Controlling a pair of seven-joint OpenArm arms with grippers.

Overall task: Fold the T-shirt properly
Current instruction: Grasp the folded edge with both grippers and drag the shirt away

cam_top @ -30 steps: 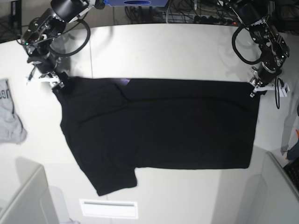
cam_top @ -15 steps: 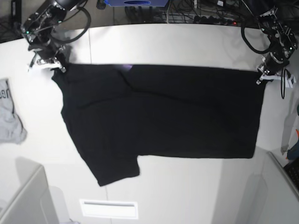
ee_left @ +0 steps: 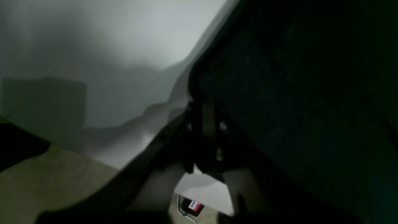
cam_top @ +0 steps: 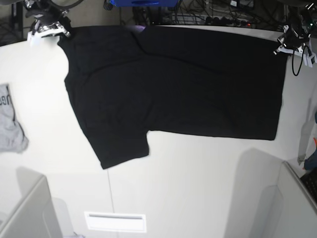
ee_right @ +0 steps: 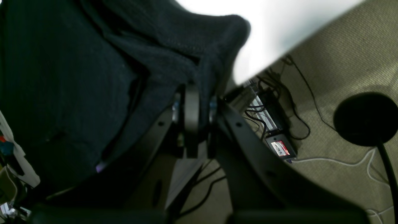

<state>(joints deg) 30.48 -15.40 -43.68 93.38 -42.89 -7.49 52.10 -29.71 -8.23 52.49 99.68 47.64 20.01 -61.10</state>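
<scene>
Now the black T-shirt point(cam_top: 173, 89) lies spread plain side up across the far part of the white bench point(cam_top: 198, 188), each far corner pinched in closed jaws: left gripper point(cam_top: 286, 45), right gripper point(cam_top: 58, 30). Grey garment point(cam_top: 10, 124) sits well apart.

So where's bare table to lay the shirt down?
Bare table lies below the T-shirt, across the near side. A narrower strip runs between its sleeve and the grey garment at the left edge. The far edge is crowded.
</scene>
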